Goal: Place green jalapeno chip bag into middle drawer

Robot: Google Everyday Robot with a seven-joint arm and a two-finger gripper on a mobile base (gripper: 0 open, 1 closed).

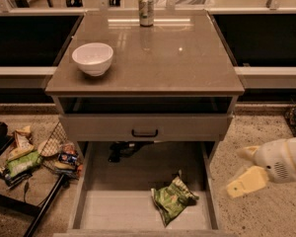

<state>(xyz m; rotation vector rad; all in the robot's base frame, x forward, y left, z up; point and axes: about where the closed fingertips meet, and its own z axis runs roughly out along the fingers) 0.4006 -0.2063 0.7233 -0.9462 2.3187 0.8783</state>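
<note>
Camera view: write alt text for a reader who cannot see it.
The green jalapeno chip bag lies in the open middle drawer. The hand hangs open outside the drawer's right wall. A white bowl and a can stand on the cabinet top.
</note>
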